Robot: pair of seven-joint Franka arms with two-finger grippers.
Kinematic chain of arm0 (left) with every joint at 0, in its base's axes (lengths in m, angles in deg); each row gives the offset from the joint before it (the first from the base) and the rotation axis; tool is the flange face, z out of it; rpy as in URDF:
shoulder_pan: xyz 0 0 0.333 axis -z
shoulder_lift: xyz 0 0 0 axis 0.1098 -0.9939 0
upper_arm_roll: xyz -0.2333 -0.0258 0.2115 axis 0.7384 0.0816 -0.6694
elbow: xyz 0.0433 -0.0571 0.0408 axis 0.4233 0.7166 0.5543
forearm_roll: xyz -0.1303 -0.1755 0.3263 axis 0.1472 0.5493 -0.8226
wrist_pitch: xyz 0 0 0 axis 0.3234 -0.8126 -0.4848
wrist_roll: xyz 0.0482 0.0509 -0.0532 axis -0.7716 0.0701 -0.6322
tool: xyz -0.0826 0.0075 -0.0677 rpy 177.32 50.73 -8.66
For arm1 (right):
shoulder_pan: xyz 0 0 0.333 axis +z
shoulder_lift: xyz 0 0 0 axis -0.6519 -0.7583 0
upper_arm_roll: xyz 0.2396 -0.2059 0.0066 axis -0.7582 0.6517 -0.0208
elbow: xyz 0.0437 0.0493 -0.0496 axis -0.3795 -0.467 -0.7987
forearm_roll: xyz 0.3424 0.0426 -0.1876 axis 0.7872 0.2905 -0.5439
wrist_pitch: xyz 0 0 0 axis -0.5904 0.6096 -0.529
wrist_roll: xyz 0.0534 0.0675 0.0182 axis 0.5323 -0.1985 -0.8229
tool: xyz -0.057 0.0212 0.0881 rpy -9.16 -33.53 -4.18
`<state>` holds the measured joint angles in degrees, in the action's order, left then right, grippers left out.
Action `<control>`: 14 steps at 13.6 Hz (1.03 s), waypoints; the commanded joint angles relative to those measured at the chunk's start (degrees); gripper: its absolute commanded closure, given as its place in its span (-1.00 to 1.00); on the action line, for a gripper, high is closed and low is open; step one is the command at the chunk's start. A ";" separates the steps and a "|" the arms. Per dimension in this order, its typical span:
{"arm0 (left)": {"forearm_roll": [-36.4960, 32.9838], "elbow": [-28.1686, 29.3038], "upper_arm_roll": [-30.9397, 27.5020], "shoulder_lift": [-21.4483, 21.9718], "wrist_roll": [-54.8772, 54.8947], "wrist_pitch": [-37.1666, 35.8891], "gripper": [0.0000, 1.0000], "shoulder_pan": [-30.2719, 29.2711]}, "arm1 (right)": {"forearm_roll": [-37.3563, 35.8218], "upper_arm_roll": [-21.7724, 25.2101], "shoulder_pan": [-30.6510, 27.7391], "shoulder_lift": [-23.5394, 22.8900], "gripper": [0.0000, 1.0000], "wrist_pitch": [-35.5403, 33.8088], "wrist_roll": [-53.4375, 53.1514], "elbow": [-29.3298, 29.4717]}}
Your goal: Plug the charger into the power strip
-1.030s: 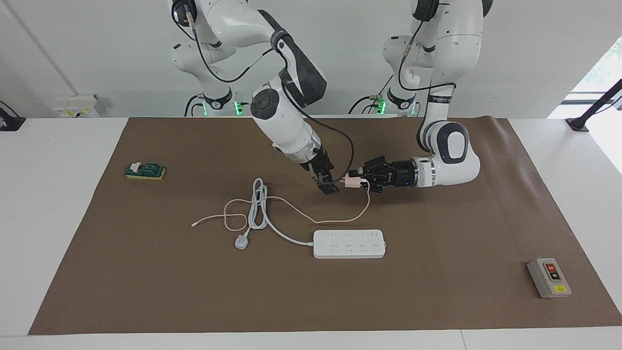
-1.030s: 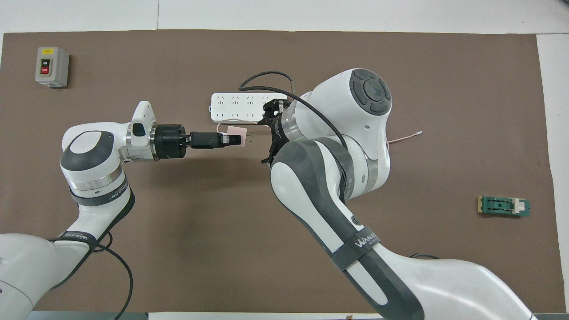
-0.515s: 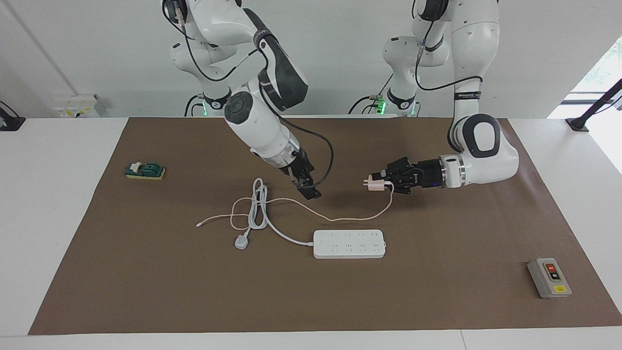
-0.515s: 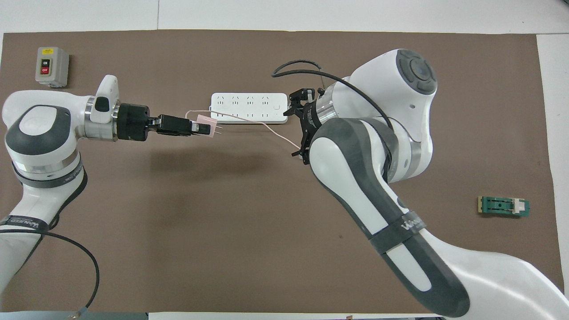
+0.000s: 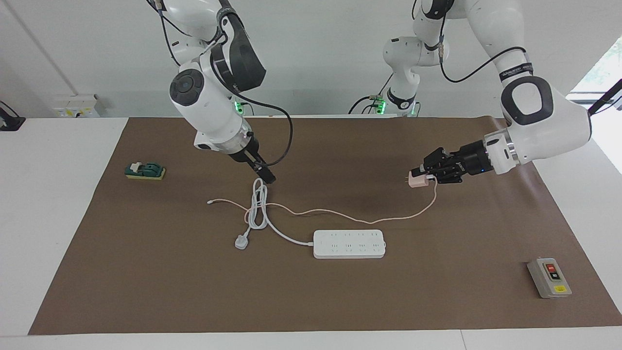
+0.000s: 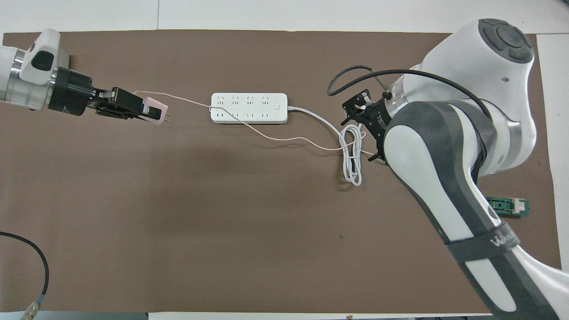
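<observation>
two arms, one charger, one power strip, one grey switch box, one green block, all on one brown mat [image 5: 146,272]. nearest the robots, the left gripper [image 5: 422,176] [image 6: 149,111] hangs in the air over the mat toward the left arm's end, clamped tight on the pink charger [image 5: 416,181] [image 6: 158,111], prongs pointing toward the right arm's end. the right gripper [image 5: 268,177] hangs, fingers spread wide and empty, over the coiled white cord [image 5: 257,209]. the pink cable [image 5: 340,214] trails from the charger across the mat. farther out lies the power strip [image 5: 349,243] [image 6: 249,107], nothing plugged in. the green block [image 5: 145,170] lies at the right arm's end, the switch box [image 5: 548,277] farthest, at the left arm's end. since a second ago the two grippers, then close together, have swung well apart, and the cable has been pulled straighter.
</observation>
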<state>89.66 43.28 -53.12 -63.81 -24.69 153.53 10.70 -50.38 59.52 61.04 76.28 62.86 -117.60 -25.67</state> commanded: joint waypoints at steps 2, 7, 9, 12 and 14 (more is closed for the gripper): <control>-8.75 -5.11 -0.14 -0.52 -4.37 -4.78 1.00 0.09 | -3.72 -0.61 -6.11 3.99 -1.00 -4.97 18.25 -1.89; -16.15 -9.07 -0.14 2.20 -4.72 -4.09 1.00 -0.09 | -11.45 -0.70 -6.91 8.83 -1.00 -8.58 31.54 -1.89; -19.91 -9.59 -0.06 2.20 -8.30 -4.09 1.00 -0.08 | -14.27 -0.79 -7.09 9.80 -1.00 -9.12 36.90 -1.98; -24.21 -13.02 -0.05 1.33 -17.17 -5.23 1.00 0.09 | -14.89 -0.88 -8.93 11.12 -1.00 -10.08 43.24 -2.24; -29.23 -13.11 0.03 1.50 -20.71 -5.40 1.00 0.88 | -16.38 -0.96 -9.37 12.26 -1.00 -11.22 46.32 -2.68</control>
<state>64.63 32.17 -52.88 -61.71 -41.71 149.80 10.67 -64.75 59.23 52.78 86.15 52.32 -74.78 -26.31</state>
